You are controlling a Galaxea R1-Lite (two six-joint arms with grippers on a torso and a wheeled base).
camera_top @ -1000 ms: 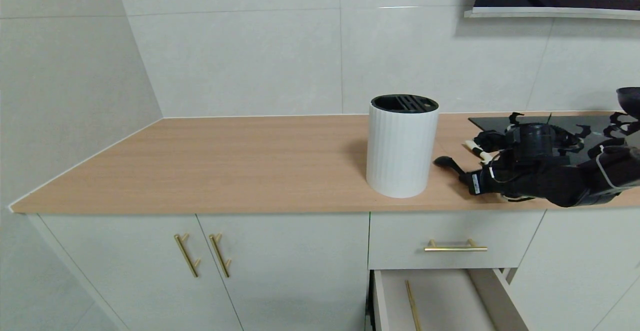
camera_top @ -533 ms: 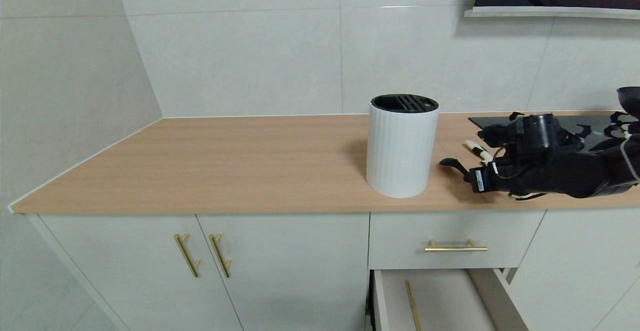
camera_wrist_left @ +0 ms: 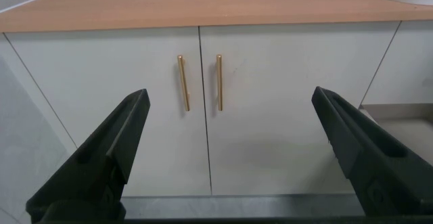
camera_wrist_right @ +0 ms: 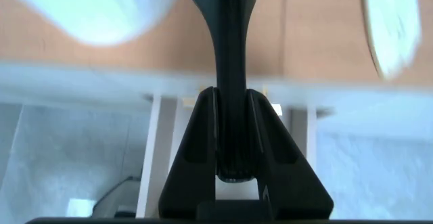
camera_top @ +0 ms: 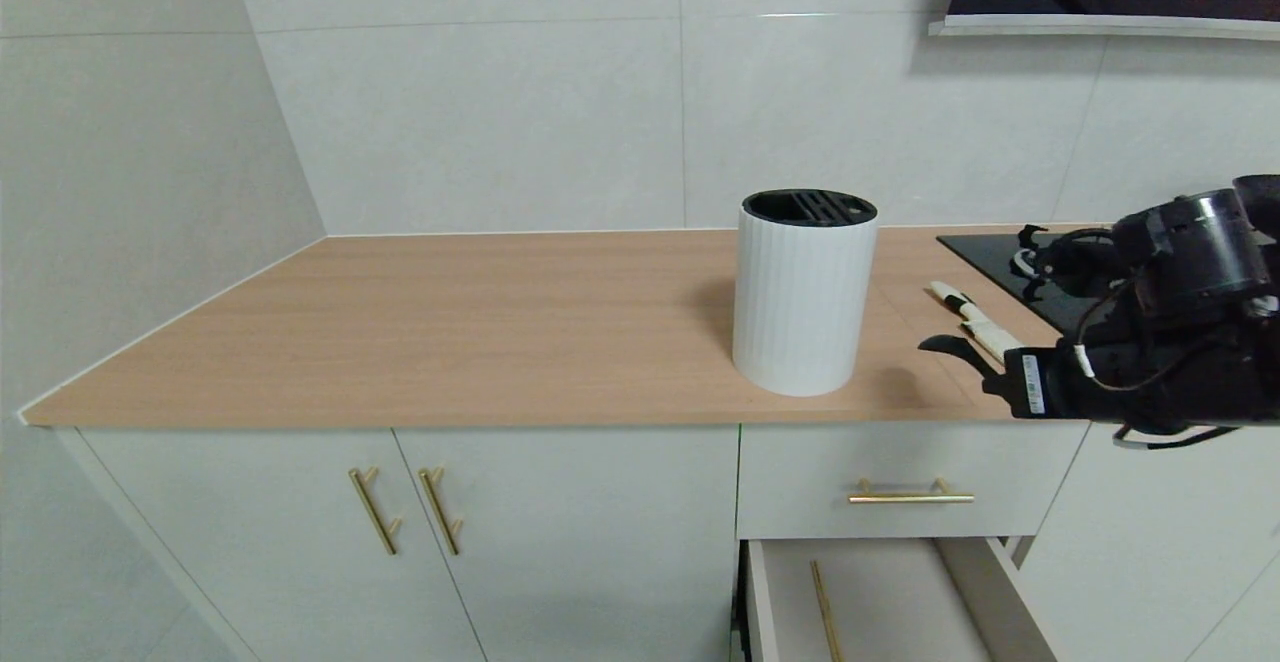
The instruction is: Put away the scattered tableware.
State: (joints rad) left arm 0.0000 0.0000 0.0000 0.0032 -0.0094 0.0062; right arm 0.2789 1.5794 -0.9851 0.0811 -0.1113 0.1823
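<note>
Right gripper clamps a slim black plastic utensil, just right of the white ribbed cylindrical holder; left gripper gapes wide, empty.

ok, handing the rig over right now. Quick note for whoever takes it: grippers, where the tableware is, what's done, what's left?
Left gripper: open, empty, low, facing the white cabinet doors.
Right gripper: shut on a slim black utensil, at the wooden counter front edge, right of the white ribbed cylindrical holder.
A long white utensil lies on the counter between the holder and the black hob.
Done: black utensil in grip; nothing in the holder yet.
Left: probably slot it into the holder, then fetch the white one.
</note>
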